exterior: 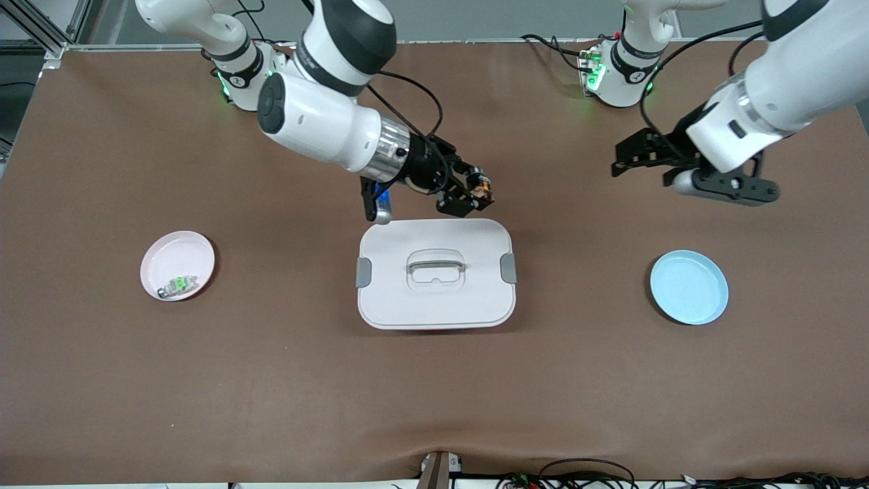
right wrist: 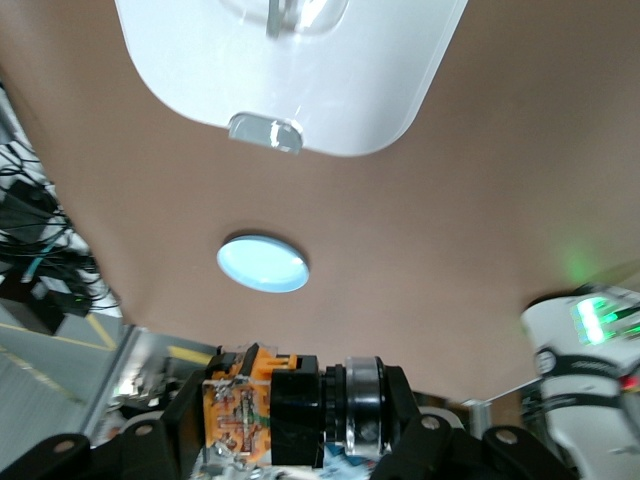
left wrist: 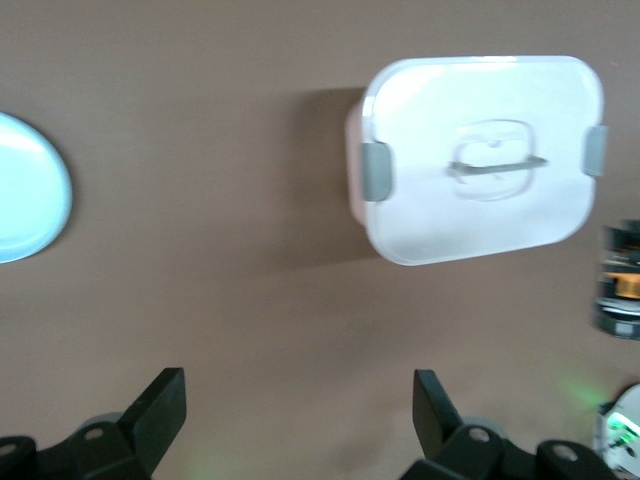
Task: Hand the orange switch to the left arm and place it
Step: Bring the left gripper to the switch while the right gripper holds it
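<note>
The right gripper (exterior: 475, 192) was in the air over the edge of the box (exterior: 434, 299) that lies toward the robots' bases, its fingers closed on the orange switch (exterior: 481, 183). In the right wrist view the switch (right wrist: 262, 408) sat clamped crosswise between the two fingers, orange part to one side and black body with a ringed metal collar to the other.

The left gripper (exterior: 628, 157) hung over bare table (exterior: 434, 407) toward the left arm's end, fingers spread wide with nothing between them. The left wrist view showed both fingertips (left wrist: 160, 405) well apart.

The box stood closed at mid-table, grey latches on both short sides.

A blue plate (exterior: 689, 286) lay toward the left arm's end. A pink plate (exterior: 173, 255) lay toward the right arm's end and held a small green-and-grey part (exterior: 178, 285).
</note>
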Controlling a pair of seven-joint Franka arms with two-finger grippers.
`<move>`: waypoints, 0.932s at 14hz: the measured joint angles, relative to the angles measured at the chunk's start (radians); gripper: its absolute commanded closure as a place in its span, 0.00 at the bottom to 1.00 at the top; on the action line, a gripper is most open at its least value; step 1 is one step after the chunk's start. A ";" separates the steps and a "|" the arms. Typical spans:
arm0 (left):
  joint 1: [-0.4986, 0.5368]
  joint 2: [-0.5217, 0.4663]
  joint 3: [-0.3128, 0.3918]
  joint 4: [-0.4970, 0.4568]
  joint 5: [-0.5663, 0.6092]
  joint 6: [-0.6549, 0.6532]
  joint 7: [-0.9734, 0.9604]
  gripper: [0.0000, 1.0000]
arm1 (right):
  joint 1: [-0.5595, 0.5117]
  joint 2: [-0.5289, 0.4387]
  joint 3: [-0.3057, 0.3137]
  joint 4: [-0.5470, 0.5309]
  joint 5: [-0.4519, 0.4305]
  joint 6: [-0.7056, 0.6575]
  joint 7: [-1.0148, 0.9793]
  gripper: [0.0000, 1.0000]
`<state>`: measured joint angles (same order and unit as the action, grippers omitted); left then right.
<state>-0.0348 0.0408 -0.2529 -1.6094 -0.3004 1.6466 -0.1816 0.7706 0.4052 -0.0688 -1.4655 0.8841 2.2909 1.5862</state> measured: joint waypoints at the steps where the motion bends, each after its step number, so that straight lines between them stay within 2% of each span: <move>1: -0.001 0.000 -0.010 -0.019 -0.035 0.034 0.000 0.00 | 0.012 0.010 0.000 0.000 0.032 0.045 0.008 0.80; 5: -0.002 0.000 -0.019 -0.093 -0.186 0.152 0.043 0.00 | 0.055 0.061 0.000 0.037 0.070 0.116 0.044 0.80; 8: -0.002 0.000 -0.045 -0.124 -0.232 0.214 0.046 0.00 | 0.071 0.099 0.000 0.073 0.072 0.164 0.079 0.80; 13: -0.003 0.008 -0.084 -0.191 -0.309 0.296 0.061 0.16 | 0.078 0.114 -0.001 0.086 0.072 0.170 0.087 0.80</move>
<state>-0.0379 0.0489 -0.3371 -1.8006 -0.6098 1.9424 -0.1207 0.8483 0.5197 -0.0699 -1.3799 0.9563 2.4608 1.6729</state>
